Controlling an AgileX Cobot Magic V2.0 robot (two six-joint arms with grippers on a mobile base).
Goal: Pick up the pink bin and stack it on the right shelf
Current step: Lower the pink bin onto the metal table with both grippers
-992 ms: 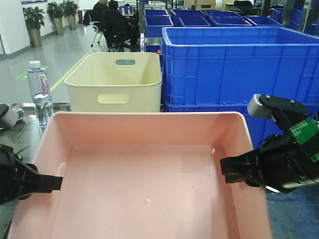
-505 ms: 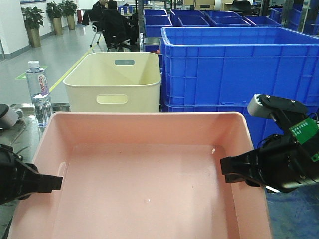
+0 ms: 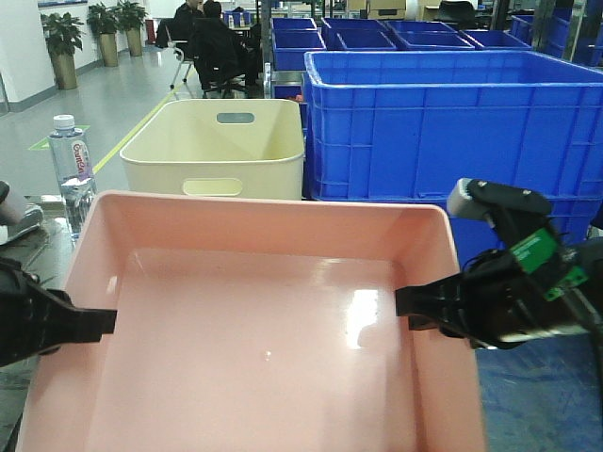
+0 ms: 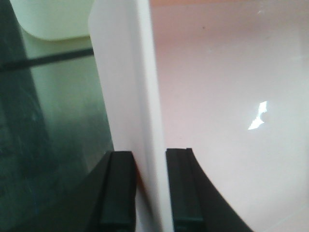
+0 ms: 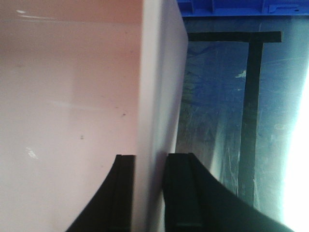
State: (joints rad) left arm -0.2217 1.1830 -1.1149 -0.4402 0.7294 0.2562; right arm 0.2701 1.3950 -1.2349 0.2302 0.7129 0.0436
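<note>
The pink bin (image 3: 254, 339) fills the front view, held up between both arms and tilted a little. My left gripper (image 3: 99, 323) is shut on its left wall; the left wrist view shows that wall (image 4: 145, 96) pinched between the two black fingers. My right gripper (image 3: 407, 306) is shut on its right wall, which shows in the right wrist view (image 5: 154, 96) between the fingers. The right shelf (image 5: 231, 121), a dark shiny board with a black strip, lies below the bin's right side.
A cream tub (image 3: 221, 151) with handle slots stands behind the bin. Big blue crates (image 3: 443, 122) are stacked at the back right. A water bottle (image 3: 73, 174) stands at the left. People sit at desks far behind.
The pink bin has shifted slightly back and left with both grippers; its far rim now hides the cream tub's front handle slot partly. A bright glare now shows on its floor.
</note>
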